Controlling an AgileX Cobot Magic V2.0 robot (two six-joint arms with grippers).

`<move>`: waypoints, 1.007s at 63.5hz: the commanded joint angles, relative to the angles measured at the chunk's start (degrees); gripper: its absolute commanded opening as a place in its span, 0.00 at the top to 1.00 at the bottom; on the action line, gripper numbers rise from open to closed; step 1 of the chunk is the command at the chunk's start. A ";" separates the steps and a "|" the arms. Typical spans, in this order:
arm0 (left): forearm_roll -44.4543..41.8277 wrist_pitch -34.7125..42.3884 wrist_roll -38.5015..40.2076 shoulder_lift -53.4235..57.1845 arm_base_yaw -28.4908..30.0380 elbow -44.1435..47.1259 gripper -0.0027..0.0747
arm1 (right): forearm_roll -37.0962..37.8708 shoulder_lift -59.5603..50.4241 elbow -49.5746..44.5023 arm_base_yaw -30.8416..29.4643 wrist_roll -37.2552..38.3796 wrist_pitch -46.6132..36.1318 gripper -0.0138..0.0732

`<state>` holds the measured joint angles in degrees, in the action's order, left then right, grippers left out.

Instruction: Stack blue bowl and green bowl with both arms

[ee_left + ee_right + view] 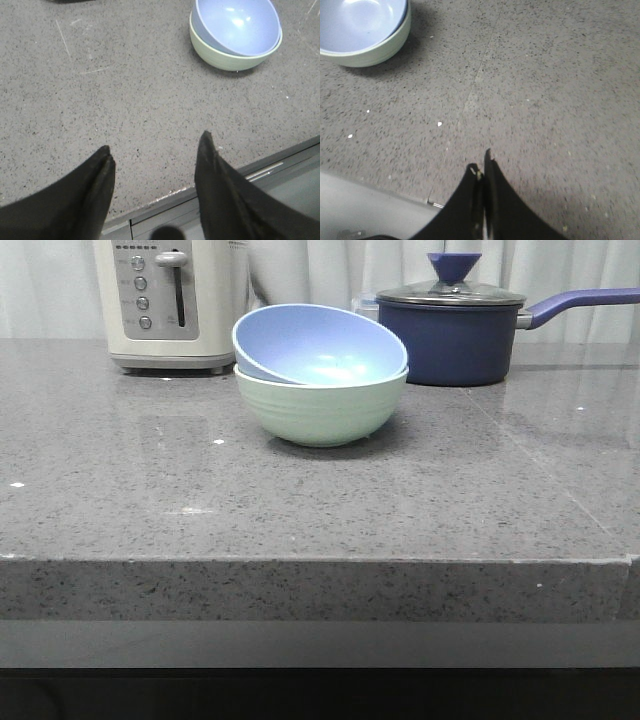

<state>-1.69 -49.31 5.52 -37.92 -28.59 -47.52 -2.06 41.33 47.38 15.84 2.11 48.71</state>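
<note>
Both grippers sit back over the near edge of the counter, well clear of the work. Seen from its own wrist camera, the left gripper (155, 155) has its fingers spread wide with nothing between them; the right gripper (481, 167) has its fingers pressed together, also holding nothing. Neither arm shows in the front view.

Largest of what lies ahead of them is the grey speckled countertop (150, 500), running away from both claws toward a white curtain. Far beyond the claws, against that curtain, stand a cream toaster (170, 302) and a dark navy lidded saucepan (452, 332) — neither belongs to the job.

Next down in size is the green bowl (322, 410), upright on the counter, well apart from both grippers and ahead of them, between the two. Smallest is the blue bowl (318, 345), already resting inside the green one — but tilted, its far-left rim riding higher than the green rim while its near-right side dips in.

My judgement: stacking is essentially done and the arms are in the retreat stage. If anything remains, it would be a light nudge to level the blue bowl; that would need one gripper to travel well forward and press gently on the raised rim without tipping or sliding the pair.
</note>
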 commanded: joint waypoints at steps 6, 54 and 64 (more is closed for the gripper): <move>-0.08 4.55 0.66 0.05 -0.27 -1.44 0.49 | 0.44 -11.80 -3.29 -0.33 0.61 -1.47 0.90; -0.08 4.42 0.54 0.05 -0.27 -1.44 0.99 | 0.44 -21.30 -6.70 -0.33 0.65 -0.07 0.90; -0.08 6.10 0.54 1.03 0.09 -0.22 0.99 | 0.44 -21.30 -6.70 -0.33 0.65 -0.07 0.90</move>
<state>-1.69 -48.57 5.52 -37.63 -28.59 -47.21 -2.06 19.71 39.21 15.84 2.80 52.28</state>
